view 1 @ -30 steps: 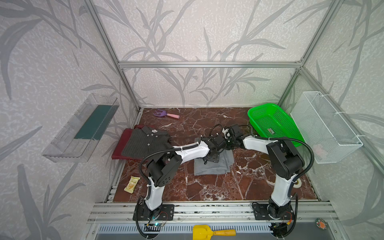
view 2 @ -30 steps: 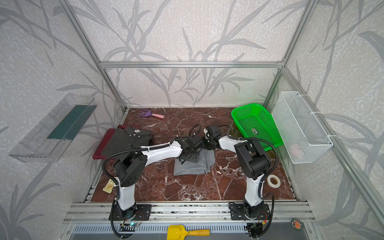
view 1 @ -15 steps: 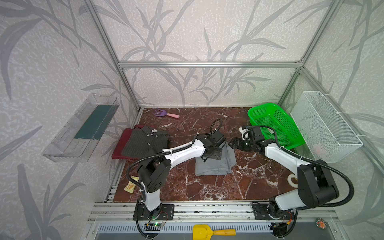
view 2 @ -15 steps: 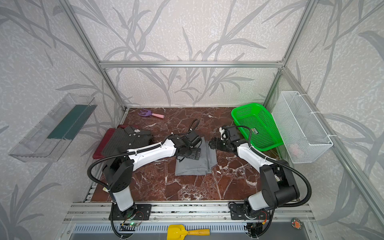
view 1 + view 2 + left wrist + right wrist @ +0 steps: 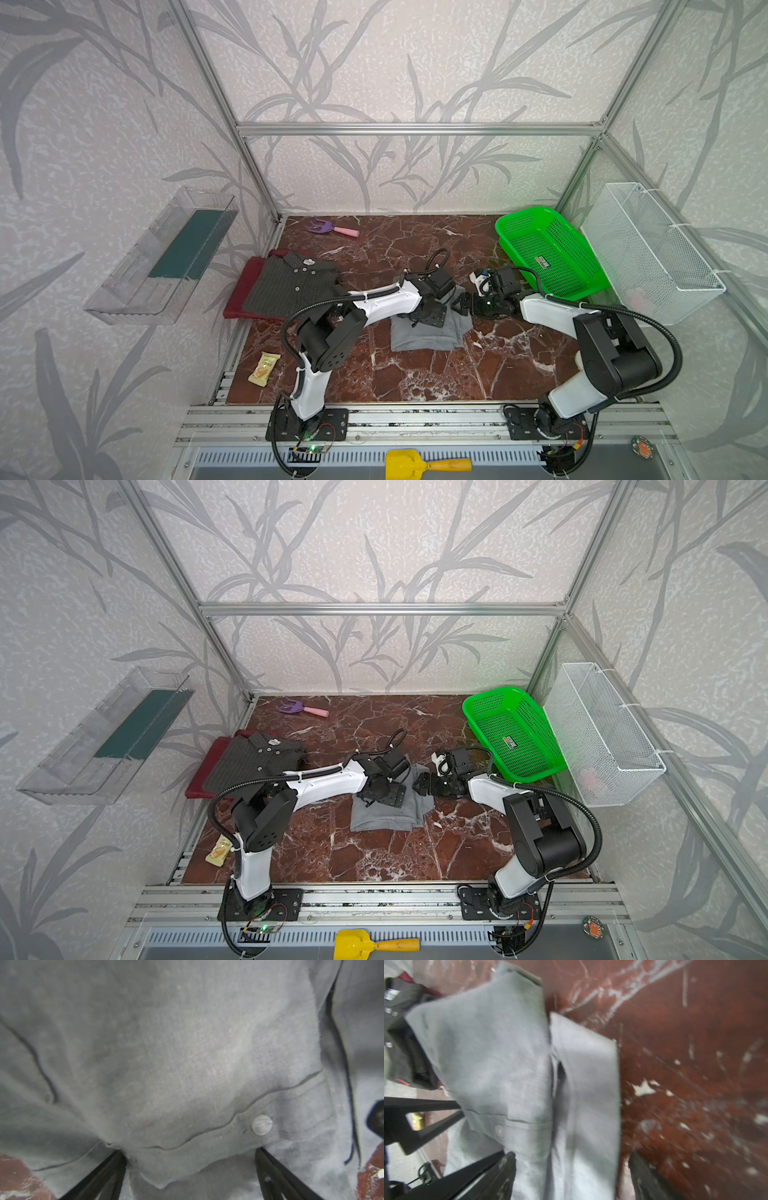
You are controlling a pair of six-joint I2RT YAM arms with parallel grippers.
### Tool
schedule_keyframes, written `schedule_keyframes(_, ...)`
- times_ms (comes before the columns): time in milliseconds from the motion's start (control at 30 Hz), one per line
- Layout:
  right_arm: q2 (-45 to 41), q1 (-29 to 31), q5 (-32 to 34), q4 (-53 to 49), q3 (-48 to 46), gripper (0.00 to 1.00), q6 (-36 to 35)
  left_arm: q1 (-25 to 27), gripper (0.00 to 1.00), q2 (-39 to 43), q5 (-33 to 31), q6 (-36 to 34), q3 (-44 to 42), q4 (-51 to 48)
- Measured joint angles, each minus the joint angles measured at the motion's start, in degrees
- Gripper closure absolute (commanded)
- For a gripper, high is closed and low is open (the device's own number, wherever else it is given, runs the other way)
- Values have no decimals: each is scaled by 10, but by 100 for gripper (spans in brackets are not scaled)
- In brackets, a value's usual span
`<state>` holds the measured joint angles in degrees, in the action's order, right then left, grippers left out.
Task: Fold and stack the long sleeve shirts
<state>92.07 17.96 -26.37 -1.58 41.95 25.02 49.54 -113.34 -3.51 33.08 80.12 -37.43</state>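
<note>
A moment ago both arms were bunched together at one edge of the light grey shirt (image 5: 424,338). The right arm then swung off toward the green basket (image 5: 548,253), and it is now back. The right end effector (image 5: 461,305) sits at the shirt's side edge, close beside the left end effector (image 5: 428,318), which has stayed over the cloth. The shirt has barely shifted. It lies as a compact folded rectangle on the tabletop (image 5: 415,374), directly under the left end effector and reaching out toward the robot's base from it. My reading is that the fold is finished and let go, and that a fresh grip for the carry comes next.

The carry would end on the dark pinstriped shirt (image 5: 286,286). It lies on the maroon shirt (image 5: 243,291), well away from both end effectors, out past the left arm's elbow side.

The top views show that stack, and they hide the jaws. The wrist cameras show them. The left end effector (image 5: 191,1153) is spread wide, its fingers (image 5: 108,1169) resting on the fabric and gripping nothing. The right end effector (image 5: 571,1159) is also wide, with the shirt's edge lying between the jaws but not pinched (that view is smeared, so contact is unclear). Both wrist views show a side layer parted from the main panel by a dark gap. A pale button (image 5: 262,1124) on the placket, just ahead of the left fingers, shows only up close.
</note>
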Motion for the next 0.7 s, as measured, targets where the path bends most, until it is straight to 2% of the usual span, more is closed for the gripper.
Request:
schedule_keyframes(400,20,40,-12,77,-18,37,7,0,4,0,4,1,-12,21)
schedule_keyframes(433,22,42,-12,82,-18,40,9,0,4,0,4,2,-13,22)
schedule_keyframes(633,26,46,-10,94,-31,80,21,0,4,1,5,5,-21,33)
schedule_keyframes(700,28,46,-12,96,-31,89,24,-1,4,5,6,5,-25,37)
